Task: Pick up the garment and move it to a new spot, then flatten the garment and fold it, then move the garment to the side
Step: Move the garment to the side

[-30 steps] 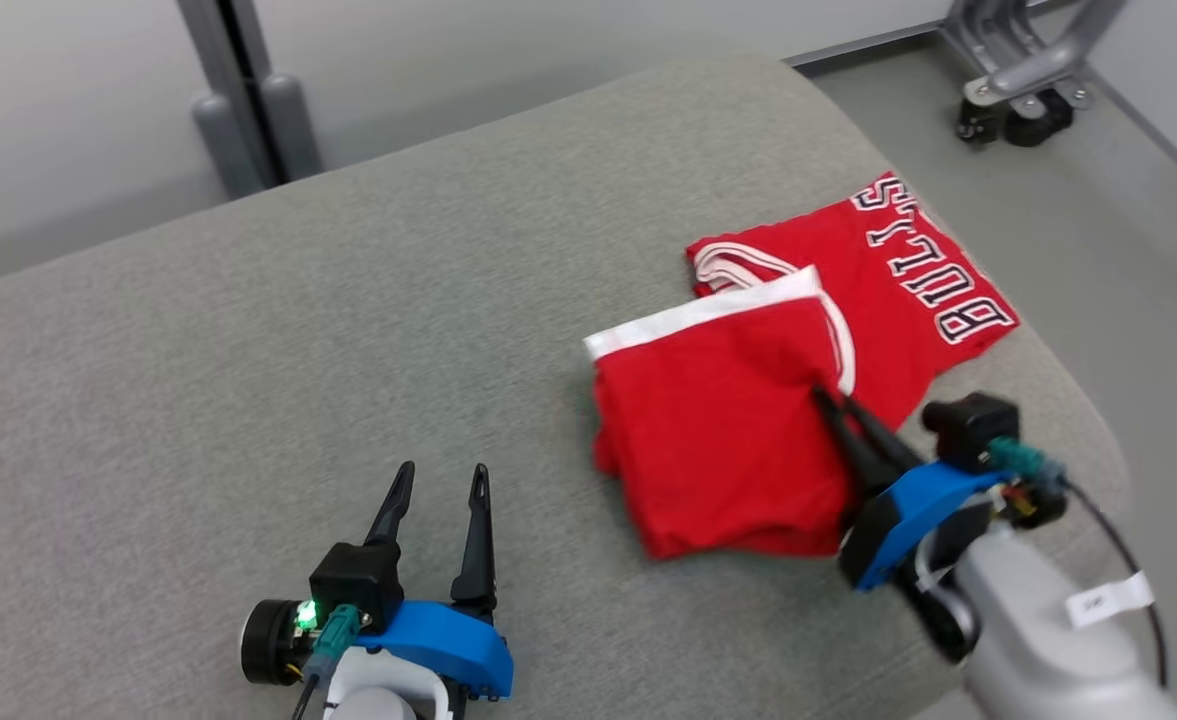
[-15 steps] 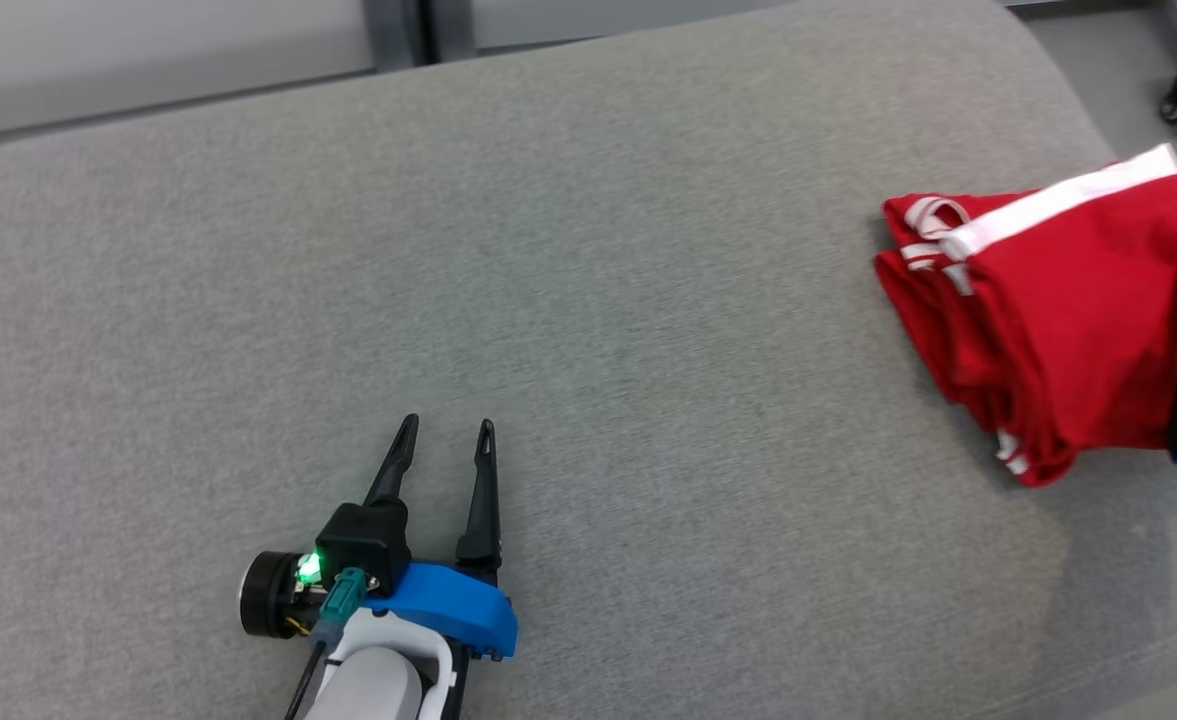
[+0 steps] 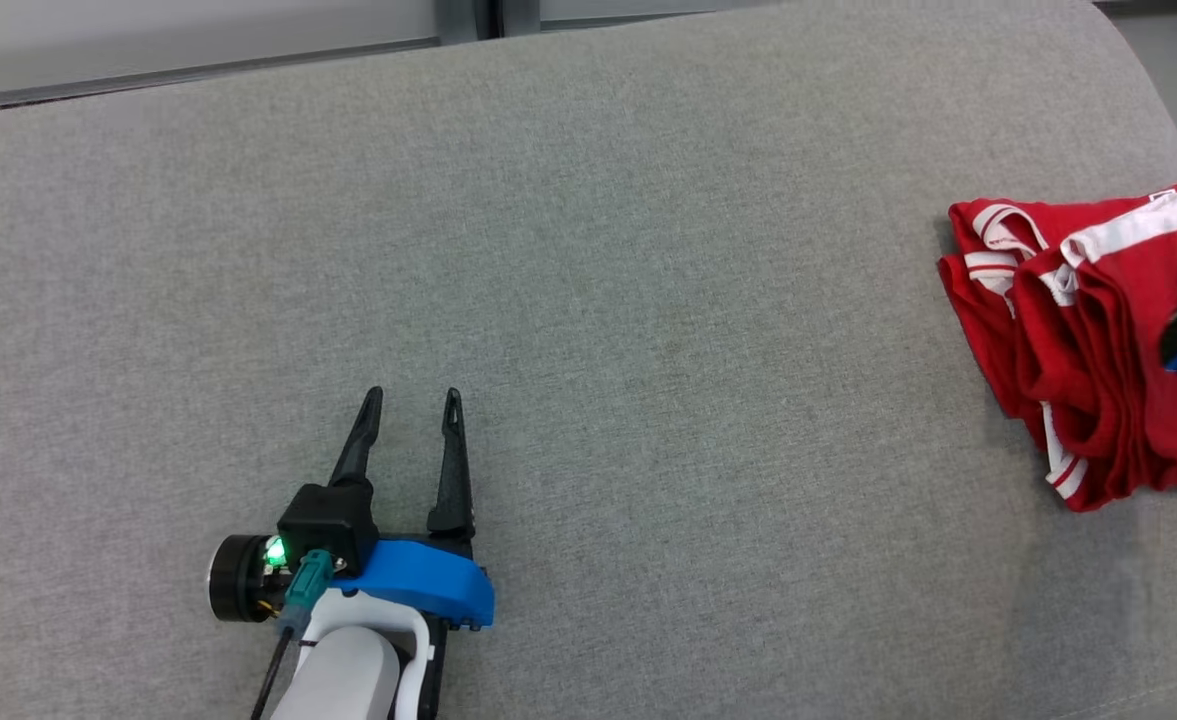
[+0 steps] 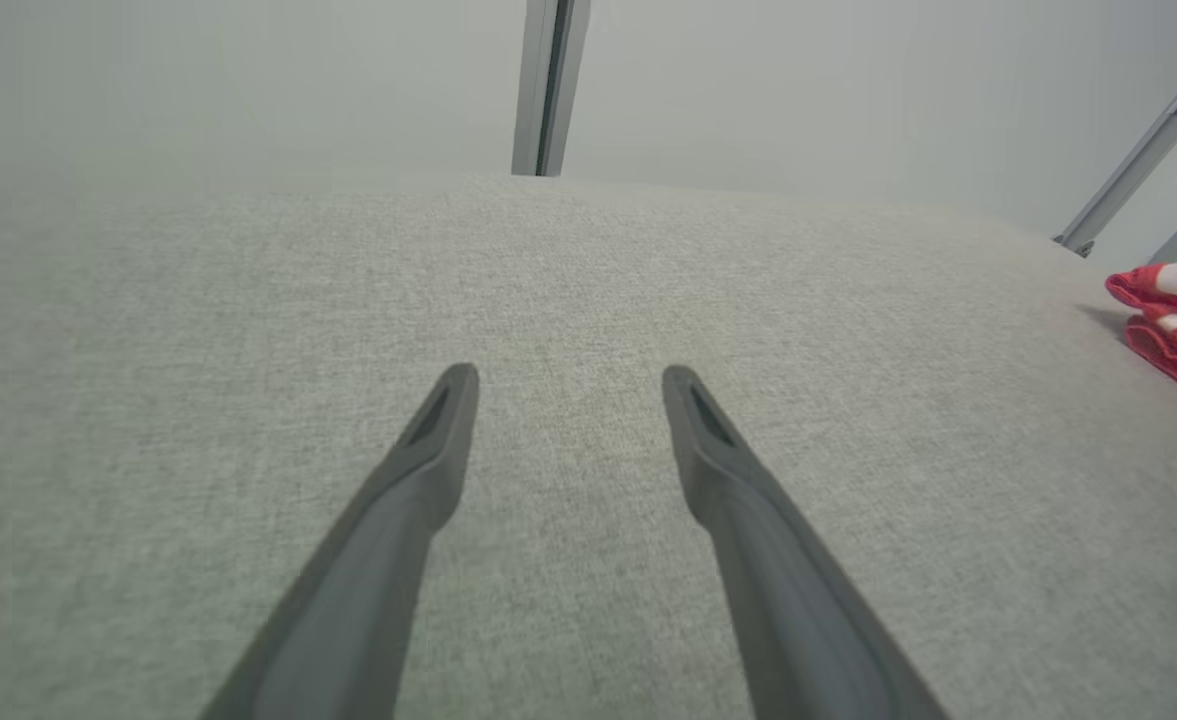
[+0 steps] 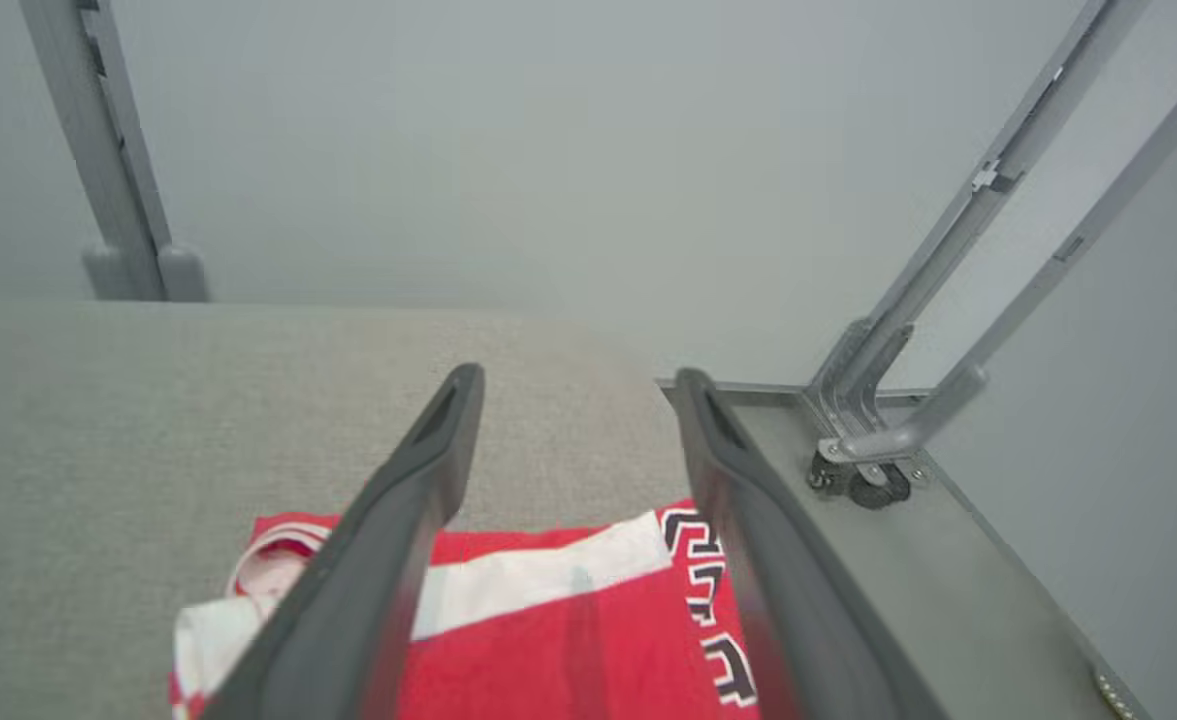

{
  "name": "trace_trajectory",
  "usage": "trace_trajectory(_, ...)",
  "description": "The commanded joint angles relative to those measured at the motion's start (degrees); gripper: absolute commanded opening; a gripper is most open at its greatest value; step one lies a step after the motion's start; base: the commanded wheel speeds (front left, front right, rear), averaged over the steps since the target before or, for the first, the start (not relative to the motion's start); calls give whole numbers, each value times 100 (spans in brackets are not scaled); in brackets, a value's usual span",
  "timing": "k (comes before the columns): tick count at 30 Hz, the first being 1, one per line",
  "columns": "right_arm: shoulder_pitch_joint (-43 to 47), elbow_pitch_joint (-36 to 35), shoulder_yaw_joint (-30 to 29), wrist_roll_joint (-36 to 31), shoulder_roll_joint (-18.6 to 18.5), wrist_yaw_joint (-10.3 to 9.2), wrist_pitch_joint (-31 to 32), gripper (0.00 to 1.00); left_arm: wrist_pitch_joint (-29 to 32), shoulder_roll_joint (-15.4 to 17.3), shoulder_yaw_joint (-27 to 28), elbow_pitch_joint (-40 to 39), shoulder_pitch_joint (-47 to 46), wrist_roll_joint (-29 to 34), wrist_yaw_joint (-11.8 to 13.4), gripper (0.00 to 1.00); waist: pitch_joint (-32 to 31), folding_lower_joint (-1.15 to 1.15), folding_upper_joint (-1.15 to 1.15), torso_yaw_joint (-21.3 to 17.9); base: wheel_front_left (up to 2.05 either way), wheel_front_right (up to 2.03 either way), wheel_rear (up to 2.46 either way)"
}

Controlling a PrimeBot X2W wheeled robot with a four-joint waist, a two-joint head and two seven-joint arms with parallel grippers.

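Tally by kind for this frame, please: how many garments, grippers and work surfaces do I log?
Garments: 2, the folded red garment with the white band and the red lettered jersey under it, lying near the surface's right end.
Grippers: 2, the left gripper and the right gripper, both open and holding nothing.
Surfaces: 1, the grey padded surface.
Total: 5.

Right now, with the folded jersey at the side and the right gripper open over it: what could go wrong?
1. The jersey lies close to the rounded right end of the grey cushion; a nudge could slide it off the edge.
2. The right gripper stands open low over the fabric; a finger may snag a layer on retreat and drag the fold open, and the stack already looks loosely bunched.
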Motion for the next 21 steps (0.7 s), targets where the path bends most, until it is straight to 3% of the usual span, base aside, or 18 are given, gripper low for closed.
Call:
trace_trajectory(1, 270, -436, -191, -40, 256, 1, -18, 100, -13, 4, 72, -53, 37, 7, 40, 100, -89, 0, 0, -1, 0, 0, 0)
trace_trajectory(6, 1123, -1984, -469, -146, 1153, 1, -18, 100, -13, 6, 328, -216, 181, 8, 150, 100, -382, 0, 0, 134, 0, 0, 0)
trace_trajectory(10, 1844, -2670, -433, -139, 1690, 1, -20, 100, -13, 4, 507, -334, 321, 73, 279, 100, -605, 0, 0, 316, 0, 0, 0)
trace_trajectory(15, 2662, -2795, -328, -213, 2095, 1, -18, 100, -12, 2, 616, -413, 537, 178, 440, 100, -904, 0, 0, 550, 0, 0, 0)
trace_trajectory(21, 3188, -2719, -201, -339, 2253, 1, -19, 100, -13, 1, 610, -443, 862, 231, 517, 100, -1255, 0, 0, 710, 0, 0, 0)
